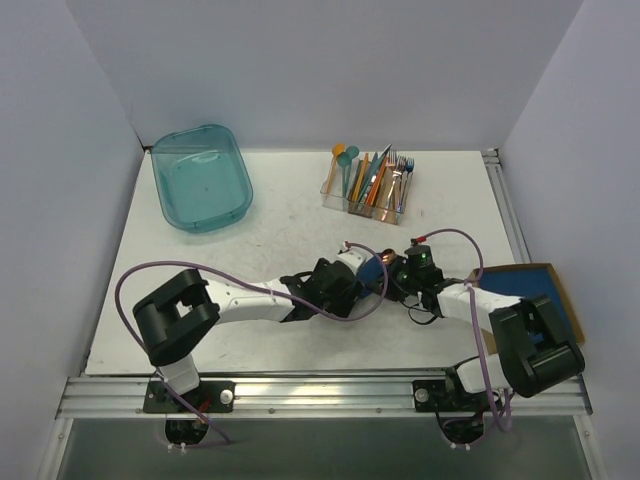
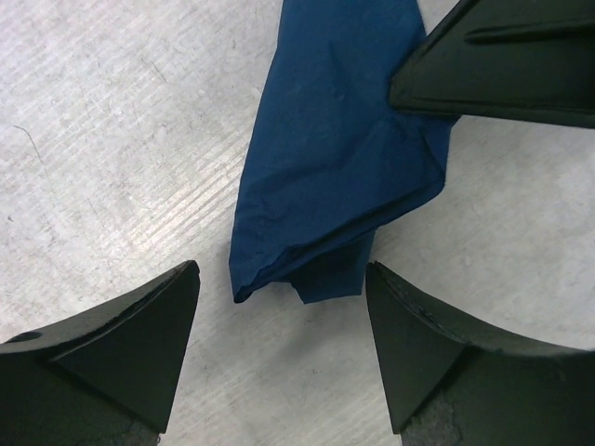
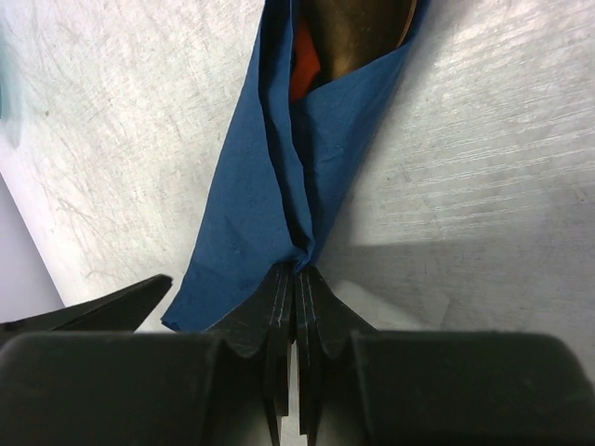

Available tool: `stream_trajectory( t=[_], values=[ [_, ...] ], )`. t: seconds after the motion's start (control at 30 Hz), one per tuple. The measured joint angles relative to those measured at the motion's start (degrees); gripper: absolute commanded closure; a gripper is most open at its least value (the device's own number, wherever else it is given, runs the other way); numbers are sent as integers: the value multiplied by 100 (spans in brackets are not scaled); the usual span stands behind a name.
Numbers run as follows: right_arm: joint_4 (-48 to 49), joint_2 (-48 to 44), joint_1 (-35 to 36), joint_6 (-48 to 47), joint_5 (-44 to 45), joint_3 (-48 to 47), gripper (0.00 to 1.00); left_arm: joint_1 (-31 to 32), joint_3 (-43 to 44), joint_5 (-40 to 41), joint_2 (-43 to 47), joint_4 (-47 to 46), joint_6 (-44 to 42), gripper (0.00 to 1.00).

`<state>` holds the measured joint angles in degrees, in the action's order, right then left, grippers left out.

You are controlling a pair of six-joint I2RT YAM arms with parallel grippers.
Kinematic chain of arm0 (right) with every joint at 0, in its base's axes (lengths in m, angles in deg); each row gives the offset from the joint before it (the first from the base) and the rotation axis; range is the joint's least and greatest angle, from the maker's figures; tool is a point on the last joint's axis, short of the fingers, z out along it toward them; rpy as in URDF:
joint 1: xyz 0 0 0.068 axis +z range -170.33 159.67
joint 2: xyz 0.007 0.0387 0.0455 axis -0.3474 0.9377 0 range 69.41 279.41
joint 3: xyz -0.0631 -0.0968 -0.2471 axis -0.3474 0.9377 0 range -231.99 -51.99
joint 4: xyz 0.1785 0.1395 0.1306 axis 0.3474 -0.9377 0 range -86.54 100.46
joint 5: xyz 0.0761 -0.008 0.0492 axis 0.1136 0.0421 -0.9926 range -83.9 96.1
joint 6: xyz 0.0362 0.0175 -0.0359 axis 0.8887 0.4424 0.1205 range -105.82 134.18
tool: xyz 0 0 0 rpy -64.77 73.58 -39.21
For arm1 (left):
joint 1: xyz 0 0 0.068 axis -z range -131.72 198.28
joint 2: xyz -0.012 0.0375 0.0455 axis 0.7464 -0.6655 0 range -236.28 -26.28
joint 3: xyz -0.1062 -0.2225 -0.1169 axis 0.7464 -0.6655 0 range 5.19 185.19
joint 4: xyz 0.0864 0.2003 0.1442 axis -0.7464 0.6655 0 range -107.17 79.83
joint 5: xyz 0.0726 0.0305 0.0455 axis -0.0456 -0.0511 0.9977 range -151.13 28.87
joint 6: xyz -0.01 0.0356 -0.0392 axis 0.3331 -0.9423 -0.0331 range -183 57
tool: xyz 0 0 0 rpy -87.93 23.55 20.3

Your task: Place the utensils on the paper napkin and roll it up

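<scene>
Both arms lie low across the table (image 1: 280, 220), wrists meeting mid-table. There the left gripper (image 2: 281, 274) gapes wide, fingers either side of the napkin (image 2: 325, 158) end and clear of it; the right gripper (image 3: 296, 279) pinches its fold tight. Inside the wrap the utensils (image 3: 358, 32) are mostly hidden, only a coppery bowl and an orange sliver showing; overhead, the wrists largely mask the bundle.

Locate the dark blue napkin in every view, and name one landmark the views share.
Top external: the napkin is a small blue patch at centre, mostly hidden between the two wrists.
Left wrist: upper centre, flat on the table above the open left fingers.
Right wrist: centre, pinched at its lower end.
Shared landmark: the right fingers shut on the napkin.
</scene>
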<state>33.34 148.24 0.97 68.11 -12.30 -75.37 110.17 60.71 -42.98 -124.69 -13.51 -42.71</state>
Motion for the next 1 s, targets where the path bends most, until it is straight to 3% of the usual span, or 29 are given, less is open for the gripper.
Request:
stream_trajectory(
  t=[0.27,0.67,1.0],
  values=[
    [-111,-125,0,-2,4,-44,100,-11,57,79,-382,-48,52,20],
    [-358,-350,-4,-22,44,-199,100,-146,120,68,-481,-90,323,34],
    [-426,-533,-151,-50,46,-114,100,-317,146,26,-518,-131,345,36]
  ],
)
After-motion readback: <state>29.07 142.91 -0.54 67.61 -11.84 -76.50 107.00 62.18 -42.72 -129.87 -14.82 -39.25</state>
